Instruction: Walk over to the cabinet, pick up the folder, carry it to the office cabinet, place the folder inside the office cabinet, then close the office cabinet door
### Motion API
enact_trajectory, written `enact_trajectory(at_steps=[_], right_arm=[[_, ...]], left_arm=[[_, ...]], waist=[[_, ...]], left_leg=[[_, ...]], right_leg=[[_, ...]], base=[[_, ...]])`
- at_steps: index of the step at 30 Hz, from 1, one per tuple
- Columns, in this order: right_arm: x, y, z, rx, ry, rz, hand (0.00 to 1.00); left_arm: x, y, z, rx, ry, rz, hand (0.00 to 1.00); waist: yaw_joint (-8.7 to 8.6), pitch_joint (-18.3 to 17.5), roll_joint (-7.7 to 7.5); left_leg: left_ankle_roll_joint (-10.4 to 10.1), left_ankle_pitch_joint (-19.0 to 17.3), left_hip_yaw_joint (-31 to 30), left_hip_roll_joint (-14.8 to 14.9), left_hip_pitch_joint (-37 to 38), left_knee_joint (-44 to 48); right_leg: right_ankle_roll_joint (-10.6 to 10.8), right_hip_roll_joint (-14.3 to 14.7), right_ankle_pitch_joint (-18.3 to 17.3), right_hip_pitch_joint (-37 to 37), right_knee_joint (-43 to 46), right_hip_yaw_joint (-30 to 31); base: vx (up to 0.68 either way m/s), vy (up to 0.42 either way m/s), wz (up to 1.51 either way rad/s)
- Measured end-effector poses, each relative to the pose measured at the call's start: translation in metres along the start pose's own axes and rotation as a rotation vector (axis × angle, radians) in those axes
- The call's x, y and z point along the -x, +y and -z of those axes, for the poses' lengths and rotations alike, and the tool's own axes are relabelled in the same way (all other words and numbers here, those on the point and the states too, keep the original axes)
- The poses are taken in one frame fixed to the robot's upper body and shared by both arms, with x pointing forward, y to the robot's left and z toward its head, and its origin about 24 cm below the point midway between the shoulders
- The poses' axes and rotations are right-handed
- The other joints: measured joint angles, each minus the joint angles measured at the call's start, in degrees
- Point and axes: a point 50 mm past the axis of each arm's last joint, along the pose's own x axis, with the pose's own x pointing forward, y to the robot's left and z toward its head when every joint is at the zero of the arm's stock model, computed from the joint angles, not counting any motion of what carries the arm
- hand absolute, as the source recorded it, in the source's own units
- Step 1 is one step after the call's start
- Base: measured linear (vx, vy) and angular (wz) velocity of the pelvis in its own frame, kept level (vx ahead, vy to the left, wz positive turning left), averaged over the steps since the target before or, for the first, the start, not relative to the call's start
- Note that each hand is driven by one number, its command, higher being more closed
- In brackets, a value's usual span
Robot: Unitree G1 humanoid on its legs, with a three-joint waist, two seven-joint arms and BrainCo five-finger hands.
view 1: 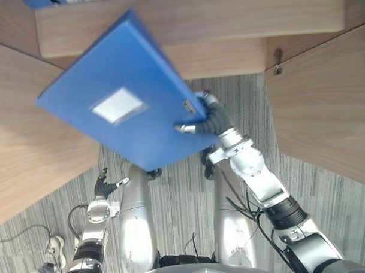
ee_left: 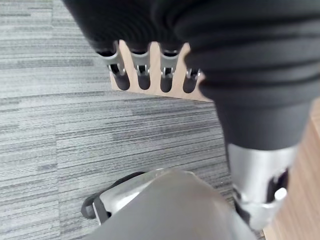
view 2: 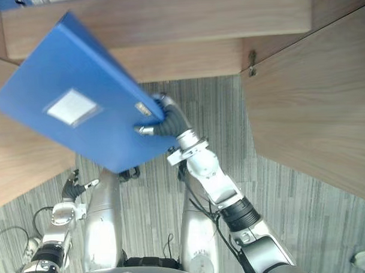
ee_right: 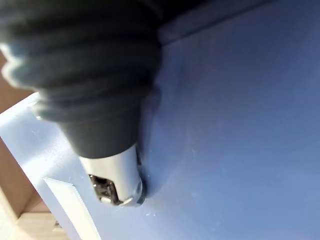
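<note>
One blue folder [view 1: 138, 66], up in the air, carried by the right robot hand [view 1: 212, 118]. Grip is at the folder's near right corner: thumb [ee_right: 117, 175] pressed flat on the top cover, other fingers hidden beneath the folder. The hand is clamped on the folder.

Folder sits skewed to the shelf front, one corner pointing toward the cabinet. White label [view 1: 117, 106] approx. mid-cover, facing up. Far corner overlaps the front of the wooden shelf board [view 1: 238, 21] in the head views; contact w/ the board: cannot tell. Rest of the folder hangs in front of the cabinet opening, above the grey striped carpet [view 1: 241, 98].

Cabinet: wood-grain, both doors swung open. Left door [view 1: 27, 148] and right door [view 1: 325, 113] flank the opening. Small metal fitting [view 1: 278, 60] near the inner top corner of the right door. 2nd blue item [view 1: 46, 1] at the top edge of the view, past the shelf board, mostly cut off; type not clear.

Left robot hand [view 1: 105, 186] is low at the robot's left side, well apart from the folder, holding nothing. Left wrist view: fingers [ee_left: 142, 70] straight, side by side, relaxed. Past them a strip of wood panel [ee_left: 129, 57], then carpet.
</note>
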Motion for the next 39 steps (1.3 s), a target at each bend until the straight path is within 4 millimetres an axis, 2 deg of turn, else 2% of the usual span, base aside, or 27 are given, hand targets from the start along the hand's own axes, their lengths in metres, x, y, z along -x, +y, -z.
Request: enact_trajectory(at_steps=[2, 5, 9, 21, 27, 31, 33, 36, 39], right_arm=[[-0.008, -0.018, 0.004, -0.021, 0.011, 0.086, 1.0], [-0.018, -0.045, 0.005, -0.082, 0.006, 0.218, 1.0], [-0.026, -0.08, 0.005, -0.178, -0.006, 0.361, 1.0], [-0.045, -0.155, 0.01, -0.463, -0.036, 0.702, 1.0], [-0.057, -0.175, -0.001, -0.596, -0.096, 0.824, 1.0], [-0.067, -0.18, -0.006, -0.628, -0.107, 0.871, 1.0], [-0.068, -0.182, -0.001, -0.642, -0.082, 0.902, 1.0], [-0.067, -0.181, 0.013, -0.686, -0.018, 0.95, 1.0], [-0.073, -0.184, 0.011, -0.719, -0.009, 0.979, 1.0]], left_arm=[[-0.003, 0.0, -0.013, 0.007, -0.051, -0.002, 0.0], [-0.004, 0.001, -0.022, 0.012, -0.092, -0.007, 0.0], [-0.004, 0.001, -0.027, 0.031, -0.11, -0.008, 0.0], [-0.004, -0.002, -0.028, 0.075, -0.114, 0.001, 0.0], [-0.004, -0.001, -0.029, 0.096, -0.114, -0.008, 0.0], [-0.003, -0.006, -0.04, 0.145, -0.156, -0.021, 0.0], [-0.001, -0.014, -0.042, 0.17, -0.165, -0.003, 0.0], [0.004, -0.037, -0.04, 0.194, -0.152, 0.056, 0.0], [0.005, -0.044, -0.043, 0.201, -0.164, 0.073, 0.0]], waist=[[0.41, 0.24, -0.09], [0.5, 0.49, -0.12], [0.8, 0.48, -0.12], [1.89, 0.38, -0.04], [1.65, 0.09, -0.02], [1.74, -0.15, 0.08], [1.81, -1.2, 0.04], [1.93, -4.83, 0.0], [1.7, -5.2, 0.06]], left_leg=[[0.17, 0.11, -0.17, 0.0, -2.27, 1.0], [0.17, 0.11, -0.46, -0.02, -4.51, 1.95], [0.19, 0.12, -0.69, -0.02, -5.71, 2.29], [0.12, 0.33, -1.68, -0.09, -6.71, 2.0], [-0.19, 1.11, -2.35, -0.27, -6.65, 1.1], [-0.3, 1.38, -2.3, -0.28, -5.74, 0.76], [-0.31, 1.42, -2.26, -0.28, -5.55, 0.5], [-0.31, 1.42, -2.46, -0.31, -6.63, 0.24], [-0.43, 1.49, -2.63, -0.29, -6.64, 0.02]], right_leg=[[-0.21, -0.22, -0.11, -2.35, 1.32, -0.01], [-0.23, -0.48, -0.24, -4.45, 2.42, -0.19], [-0.22, -0.7, -0.28, -5.38, 2.63, -0.58], [-0.72, -0.92, -0.74, -5.93, 2.67, -1.8], [-0.99, -1.08, -0.81, -5.48, 2.25, -2.63], [-1.32, -1.16, -0.9, -4.77, 2.35, -2.69], [-1.51, -1.19, -1.05, -4.6, 2.16, -2.77], [-1.8, -1.26, -1.23, -5.51, 1.95, -3.18], [-1.86, -1.26, -1.24, -5.52, 1.94, -3.44]], base=[[-0.01, -0.016, 0.05], [0.02, -0.008, 0.05], [0.0, -0.003, 0.01], [-0.01, -0.006, 0.01], [-0.03, -0.026, 0.06], [-0.05, -0.037, 0.02], [-0.05, -0.032, 0.01], [-0.02, -0.016, 0.01], [0.0, 0.0, 0.0]])
